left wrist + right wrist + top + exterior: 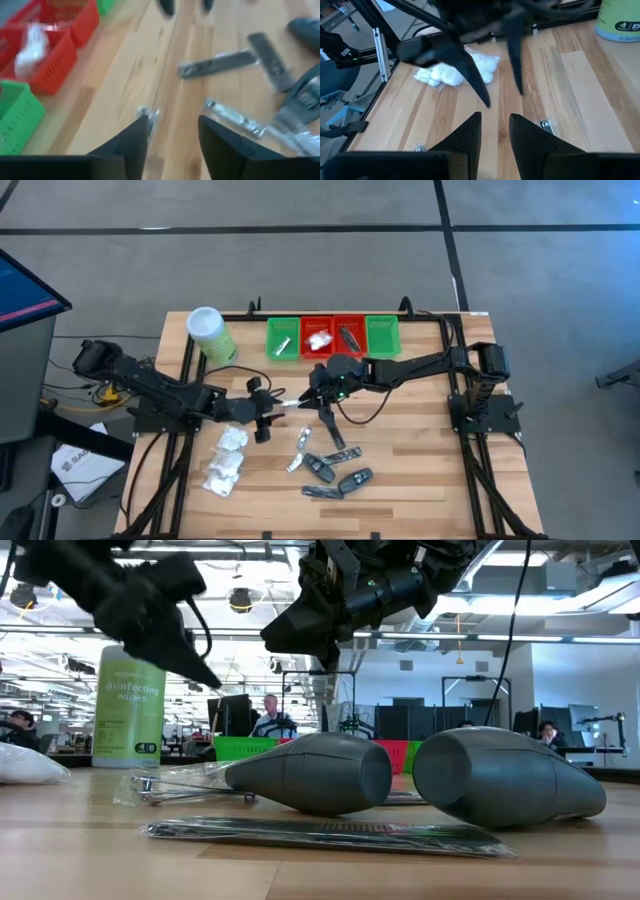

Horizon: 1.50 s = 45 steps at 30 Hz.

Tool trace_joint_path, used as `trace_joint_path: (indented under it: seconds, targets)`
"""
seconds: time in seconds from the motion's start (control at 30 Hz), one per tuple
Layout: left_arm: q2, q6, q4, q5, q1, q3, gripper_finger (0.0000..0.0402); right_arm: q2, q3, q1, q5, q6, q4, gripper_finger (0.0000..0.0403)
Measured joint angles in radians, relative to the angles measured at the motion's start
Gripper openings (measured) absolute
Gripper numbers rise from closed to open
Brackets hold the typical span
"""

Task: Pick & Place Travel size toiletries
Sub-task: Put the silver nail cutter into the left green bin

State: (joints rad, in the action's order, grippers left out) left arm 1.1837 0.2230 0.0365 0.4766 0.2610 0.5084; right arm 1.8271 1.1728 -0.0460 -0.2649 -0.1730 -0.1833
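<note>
The travel size toiletries lie loose on the wooden table: white puffy packets (pixel 228 455), silver sachets (pixel 300 450) and dark grey oblong pieces (pixel 338 477). My left gripper (pixel 270 416) hangs open just above the table's middle, its fingers (pixel 135 140) apart with bare wood between them. A small silver piece (pixel 148 113) lies just past one fingertip; whether it touches, I cannot tell. My right gripper (pixel 318 402) faces it from the right, fingers (pixel 470 135) apart over bare wood. A clear-wrapped silver sachet (pixel 235 118) lies beside my left gripper.
Four small trays stand in a row at the far edge: green (pixel 283 338), red (pixel 317 335), red (pixel 349 335), green (pixel 382 335), some holding items. A tall light-green canister (pixel 210 332) stands far left. Two big grey pieces (pixel 400 780) fill the low view.
</note>
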Motion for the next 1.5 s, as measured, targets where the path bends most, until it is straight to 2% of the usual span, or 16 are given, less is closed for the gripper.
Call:
trace_joint_path:
  seconds: [0.23, 0.37, 0.63, 0.83, 1.17, 1.33, 1.5]
  targets:
    - [0.095, 0.021, -0.012, -0.051, -0.058, -0.034, 0.0195, 0.0, 0.0, 0.0, 0.0, 0.008, 0.0, 0.0093]
    - [0.135, 0.001, -0.031, -0.113, -0.088, -0.034, 0.0194, 0.0, 0.0, 0.001, 0.0, 0.016, 0.0, 0.0093]
    - [0.194, -0.034, -0.052, -0.119, -0.147, -0.034, 0.0193, 0.0, 0.0, 0.001, 0.0, 0.023, 0.0, 0.0093]
    - [0.234, -0.067, -0.073, -0.198, -0.199, -0.034, 0.0194, 0.0, 0.0, 0.001, 0.0, 0.026, 0.0, 0.0093]
    - [0.321, -0.095, -0.127, -0.234, -0.267, -0.033, 0.0193, 0.0, 0.0, 0.001, 0.0, 0.026, 0.0, 0.0093]
    - [0.364, -0.097, -0.167, -0.284, -0.282, -0.031, 0.017, 0.0, 0.0, 0.001, 0.0, 0.026, 0.0, 0.0093]
    - [0.357, -0.114, -0.171, -0.294, -0.281, -0.031, 0.0098, -0.001, 0.0, 0.001, 0.0, 0.026, 0.002, 0.0093]
